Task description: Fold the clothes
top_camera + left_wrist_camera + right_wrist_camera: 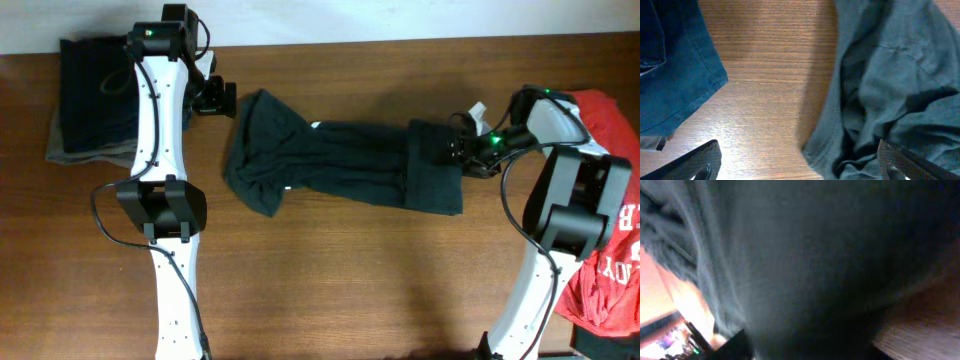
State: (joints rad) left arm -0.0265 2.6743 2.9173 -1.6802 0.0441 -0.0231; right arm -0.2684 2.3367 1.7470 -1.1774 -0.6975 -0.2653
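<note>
Fabric of the dark garment point(815, 255) fills the right wrist view in a blur, so I cannot tell whether the right jaws are apart or clamped. The overhead view places them at the garment's folded right end on the surface point(350, 290). The left wrist view shows the left jaws spread wide, with the garment's bunched edge under one finger point(905, 161) and folded blue clothes point(675, 75) opposite.

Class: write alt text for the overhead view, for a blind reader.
A dark green garment lies stretched across a wooden table. The right gripper is at its right end, the left gripper beside its left end.
</note>
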